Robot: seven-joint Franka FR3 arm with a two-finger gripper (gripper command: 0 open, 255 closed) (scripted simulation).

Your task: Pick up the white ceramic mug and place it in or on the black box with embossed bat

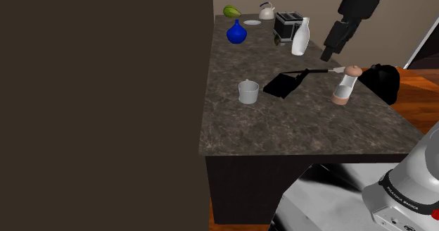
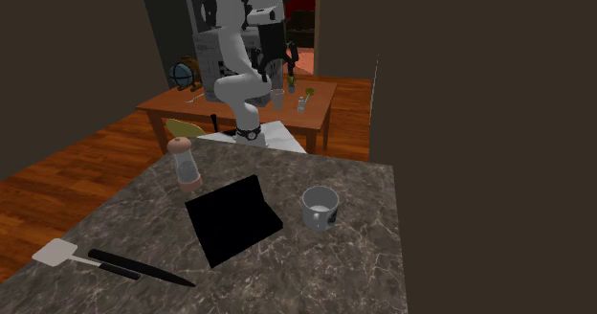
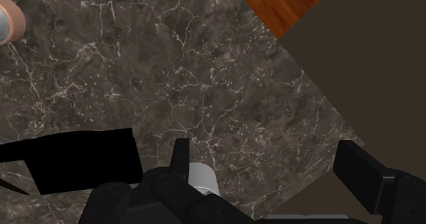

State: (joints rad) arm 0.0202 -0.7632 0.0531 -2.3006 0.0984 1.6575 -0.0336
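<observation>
Mug (image 1: 247, 91) stands beside the black box (image 1: 283, 84), not yet grasped; the open, empty pincer (image 1: 328, 55) must next descend around it.

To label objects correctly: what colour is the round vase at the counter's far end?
The vase is deep blue, seen best in the shoulder view.
</observation>
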